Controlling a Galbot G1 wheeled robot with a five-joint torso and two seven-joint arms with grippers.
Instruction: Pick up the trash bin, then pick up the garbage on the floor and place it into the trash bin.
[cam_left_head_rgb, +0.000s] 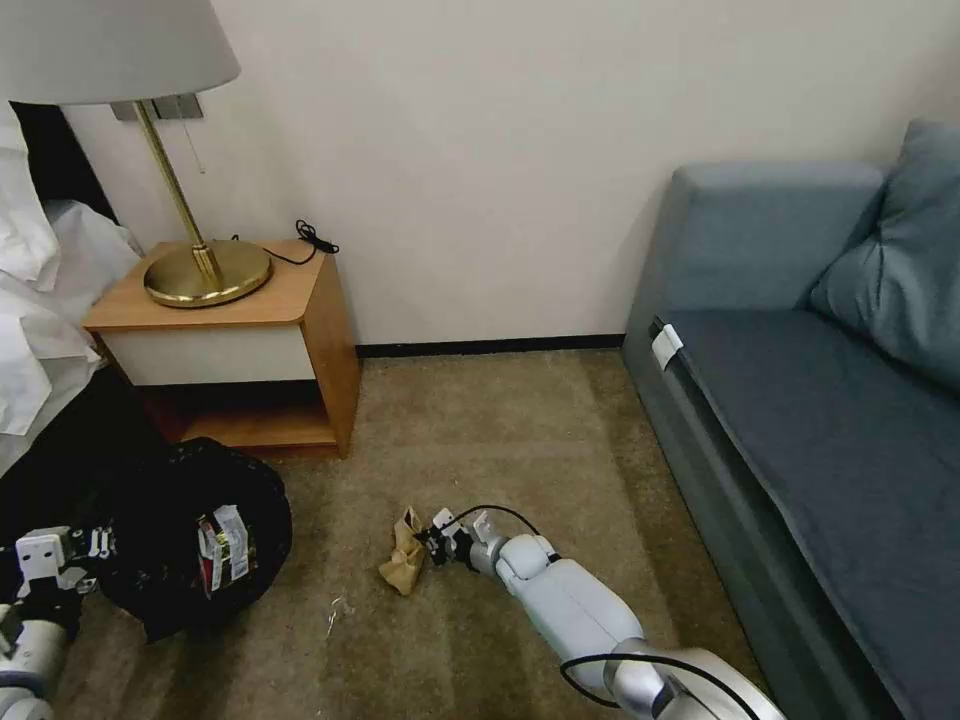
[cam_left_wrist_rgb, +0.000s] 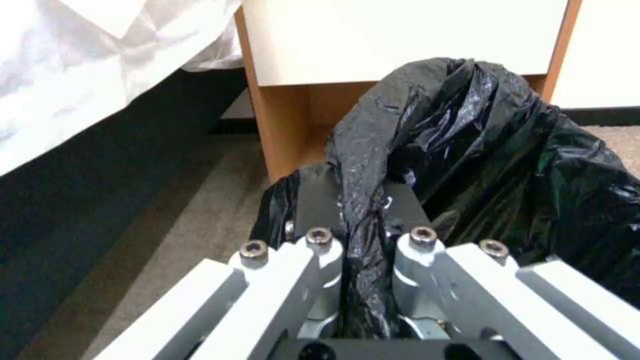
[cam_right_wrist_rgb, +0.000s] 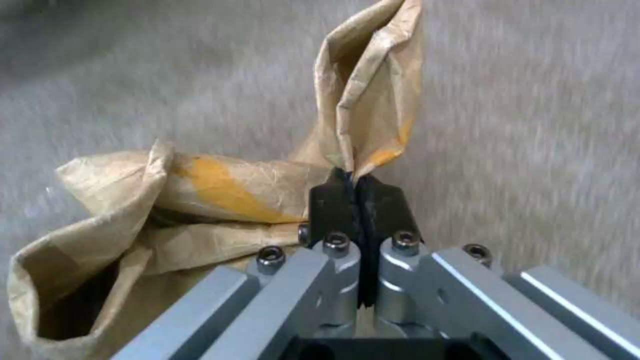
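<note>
The crumpled tan paper bag (cam_right_wrist_rgb: 200, 200) was held just above the carpet (cam_left_head_rgb: 500, 430) in the open floor between the nightstand (cam_left_head_rgb: 250, 350) and the sofa (cam_left_head_rgb: 800, 400). The right gripper (cam_right_wrist_rgb: 353, 185) had its fingers drawn together on a folded edge of that bag, the paper rising in a tall fold past the black pads (cam_right_wrist_rgb: 330, 200), while the rest of the bag slumped to one side with a dark open mouth. Orange-yellow patches showed on the paper; no writing could be read there.

Toward the robot's left, the trash bin (cam_left_head_rgb: 190, 540) sat low before the nightstand, its white body hidden under the black bag (cam_left_wrist_rgb: 507, 165), so only crinkled plastic was plain. The left gripper (cam_left_wrist_rgb: 363, 235) was pinched shut on a twisted fold of that liner, which ran down between its fingers. Inside the bin's mouth lay a red-and-white wrapper (cam_left_head_rgb: 225, 550); its print was too small to read.

A few pale scraps (cam_left_head_rgb: 335, 610) lay on the carpet between bin and paper bag, too small to identify. A brass lamp (cam_left_head_rgb: 200, 260) stood on the nightstand, its shade cut off at the frame's top edge, and white bedding (cam_left_head_rgb: 40, 300) hung at the left edge.
</note>
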